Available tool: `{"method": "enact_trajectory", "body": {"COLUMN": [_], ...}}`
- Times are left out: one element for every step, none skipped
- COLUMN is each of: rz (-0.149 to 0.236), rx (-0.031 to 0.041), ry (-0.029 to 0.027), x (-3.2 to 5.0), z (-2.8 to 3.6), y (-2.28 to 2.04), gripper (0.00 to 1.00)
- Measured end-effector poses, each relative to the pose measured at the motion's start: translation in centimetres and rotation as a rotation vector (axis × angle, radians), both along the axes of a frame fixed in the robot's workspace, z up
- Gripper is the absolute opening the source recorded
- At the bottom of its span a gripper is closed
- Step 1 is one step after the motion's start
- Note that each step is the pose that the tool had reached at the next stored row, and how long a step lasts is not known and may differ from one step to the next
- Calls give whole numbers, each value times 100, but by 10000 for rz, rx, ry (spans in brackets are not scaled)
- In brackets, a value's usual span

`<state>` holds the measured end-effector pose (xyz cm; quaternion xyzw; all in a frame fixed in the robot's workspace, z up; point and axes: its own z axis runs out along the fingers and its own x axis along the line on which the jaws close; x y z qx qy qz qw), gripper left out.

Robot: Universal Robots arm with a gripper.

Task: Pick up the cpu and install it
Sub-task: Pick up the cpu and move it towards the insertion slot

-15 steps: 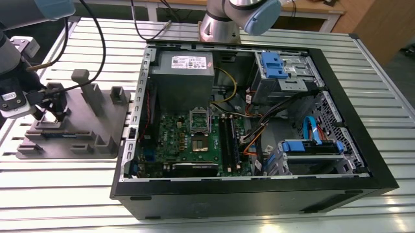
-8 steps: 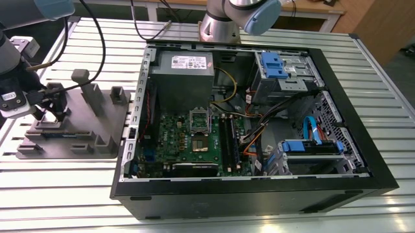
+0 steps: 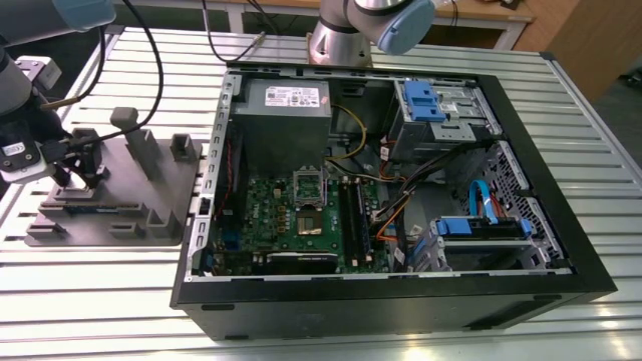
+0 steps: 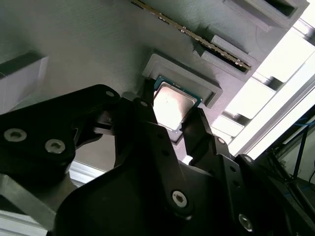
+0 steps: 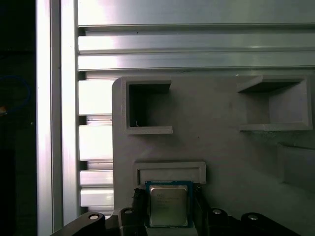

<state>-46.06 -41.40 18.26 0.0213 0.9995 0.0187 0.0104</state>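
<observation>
Pick-up stage: at the exterior view's left, the tool [image 3: 78, 180] stands over the grey fixture tray [image 3: 120, 192]. Its fingers [image 5: 140, 206] are apparently closed against the cpu [image 5: 169, 205], which sits on the tray. Lifting calls for a level, straight rise.

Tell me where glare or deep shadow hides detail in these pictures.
Second wrist view: the silvery square cpu glares pale; first wrist view: the ribbed aluminium table is washed out; exterior view: the black computer case is dark along its near wall.
</observation>
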Motion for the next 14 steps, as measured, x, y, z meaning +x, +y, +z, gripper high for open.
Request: {"method": "enact_trajectory", "body": {"rz": [0, 0, 0, 0, 0, 0, 0, 0, 0, 0, 0, 0, 0, 0], "rx": [0, 0, 1, 1, 0, 0, 0, 0, 0, 0, 0, 0, 0, 0], "ry": [-1, -2, -2, -4, -2, -1, -2, -3, -2, -2, -2, -1, -2, -2], "x": [0, 0, 0, 0, 0, 0, 0, 0, 0, 0, 0, 0, 0, 0], "z": [0, 0, 0, 2, 9, 16, 24, 33, 42, 53, 62, 72, 81, 90], "y": [0, 0, 0, 0, 0, 0, 0, 0, 0, 0, 0, 0, 0, 0], "gripper": [47, 47, 47, 47, 47, 47, 47, 47, 47, 47, 47, 47, 47, 47]}}
